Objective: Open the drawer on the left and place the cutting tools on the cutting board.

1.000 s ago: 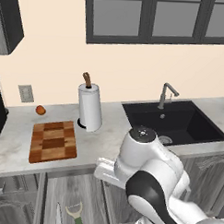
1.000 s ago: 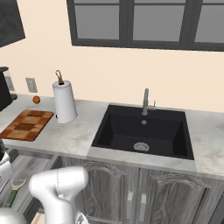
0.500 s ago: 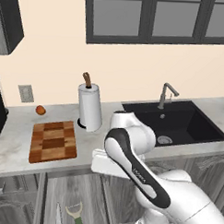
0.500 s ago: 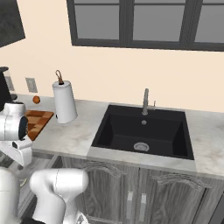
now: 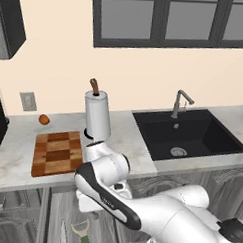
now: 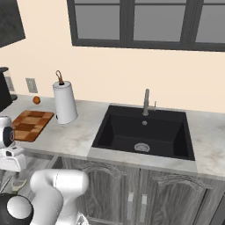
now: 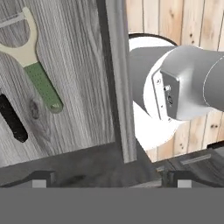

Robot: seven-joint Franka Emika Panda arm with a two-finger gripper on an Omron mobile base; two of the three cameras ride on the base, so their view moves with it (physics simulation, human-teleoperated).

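The hand view looks straight down into the open drawer (image 7: pixel 78 65): on its grey wood-grain floor lie one peeler (image 7: pixel 33 65), green handle and pale Y-shaped head, and just beside it the black handle of one knife (image 7: pixel 12 118), whose blade is cut off by the frame edge. The drawer's right side wall runs up the middle of that view, with pale floorboards beyond it.

The left base view gives the counter instead. One chequered cutting board (image 5: pixel 57 153) lies bare on the marble, with a paper-towel roll (image 5: pixel 97 115) standing near its right end and a small orange fruit (image 5: pixel 43 119) behind it. Below the counter edge the peeler shows again in the pulled-out drawer, beside a thin pale sliver that may be the knife blade; it is too small to be sure. The right base view shows the same board, the roll and one black sink (image 6: pixel 143 132) with its faucet (image 6: pixel 146 102).

The gripper (image 7: pixel 109 178) hangs over the drawer with its two tips spread wide, holding and touching nothing.
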